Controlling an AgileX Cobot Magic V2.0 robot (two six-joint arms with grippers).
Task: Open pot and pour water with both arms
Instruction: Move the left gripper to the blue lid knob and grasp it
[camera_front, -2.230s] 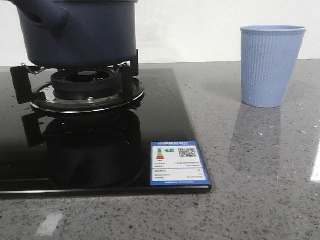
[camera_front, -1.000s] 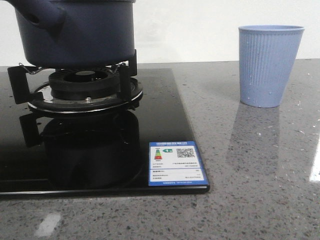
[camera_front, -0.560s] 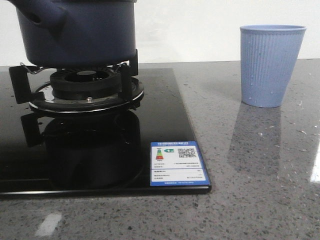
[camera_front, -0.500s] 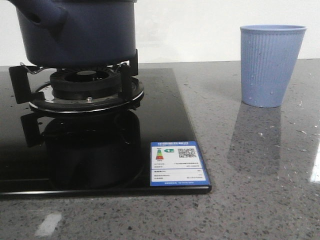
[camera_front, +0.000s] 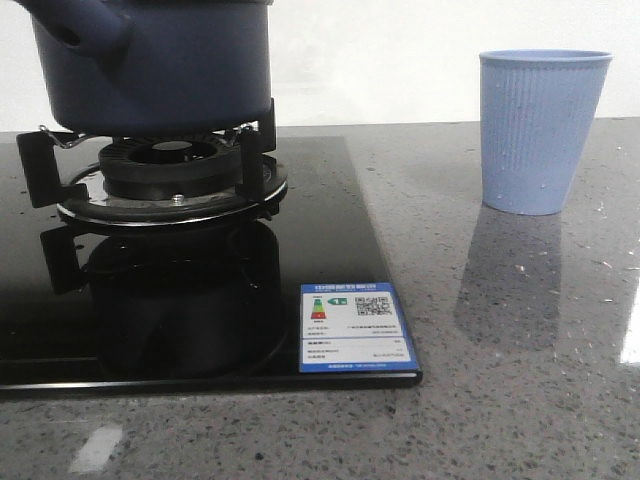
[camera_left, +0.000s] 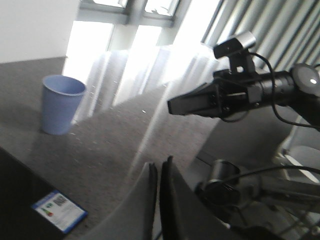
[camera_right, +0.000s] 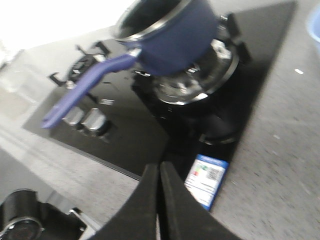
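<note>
On the burner (camera_front: 165, 180) of the black stove (camera_front: 330, 230) we see the pot (camera_front: 160, 60), lid on; left gripper (camera_left: 158, 172) and right gripper (camera_right: 159, 175) hang pinched together, holding nothing.

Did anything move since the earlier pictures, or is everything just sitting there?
Nothing really moved. The pot sits on the stove burner just as before, and the blue cup stands in the same spot on the grey counter. Any tiny shift looks like camera wobble. Neither hand shows in the front view, so nothing was grabbed or let go there.
</note>
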